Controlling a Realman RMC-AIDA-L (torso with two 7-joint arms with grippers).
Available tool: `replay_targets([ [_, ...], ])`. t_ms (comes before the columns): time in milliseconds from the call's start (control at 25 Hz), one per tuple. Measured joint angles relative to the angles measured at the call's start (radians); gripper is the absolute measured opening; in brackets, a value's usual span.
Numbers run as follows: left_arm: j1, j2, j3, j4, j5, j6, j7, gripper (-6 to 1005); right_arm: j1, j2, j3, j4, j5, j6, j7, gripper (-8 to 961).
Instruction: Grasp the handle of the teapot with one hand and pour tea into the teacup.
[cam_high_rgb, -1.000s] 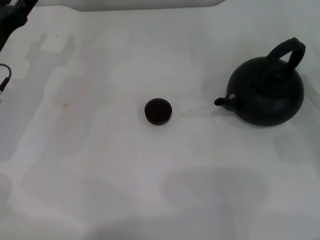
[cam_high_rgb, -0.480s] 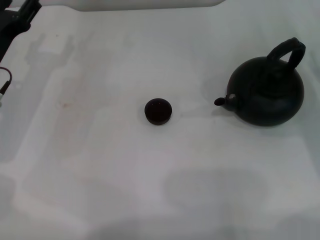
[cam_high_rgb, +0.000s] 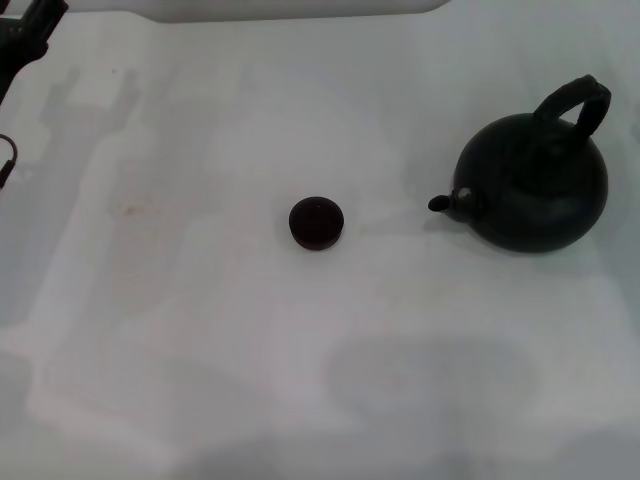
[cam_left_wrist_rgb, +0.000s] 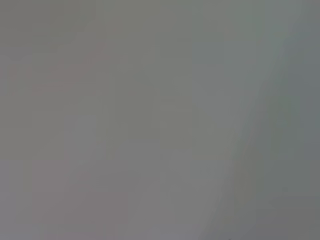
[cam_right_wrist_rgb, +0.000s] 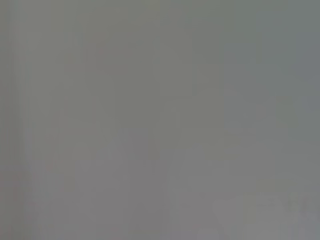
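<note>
A: Where is everything sitting?

B: The teapot (cam_high_rgb: 533, 185) is standing upright at the table's (cam_high_rgb: 200, 330) right side, spout aiming left at the teacup (cam_high_rgb: 317, 222) near centre, well apart. The handle (cam_high_rgb: 572, 105) is arching over the top, tilting back-right.

A: Arms?

B: Only the left gripper (cam_high_rgb: 22, 35) is showing, at the far-left corner, well away; fingers, cannot tell. The right gripper isn't appearing anywhere. Both wrist views are showing blank grey. The pot is lying on the right arm's side, so that arm looks likelier for the grasp.
</note>
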Motion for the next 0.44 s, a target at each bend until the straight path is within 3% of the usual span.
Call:
replay_targets([
  [440,0.0,0.0,0.002,-0.006,0.004,-0.004,-0.003,839,0.003,0.0,-0.003,-0.003,0.002,0.0,0.012,876],
])
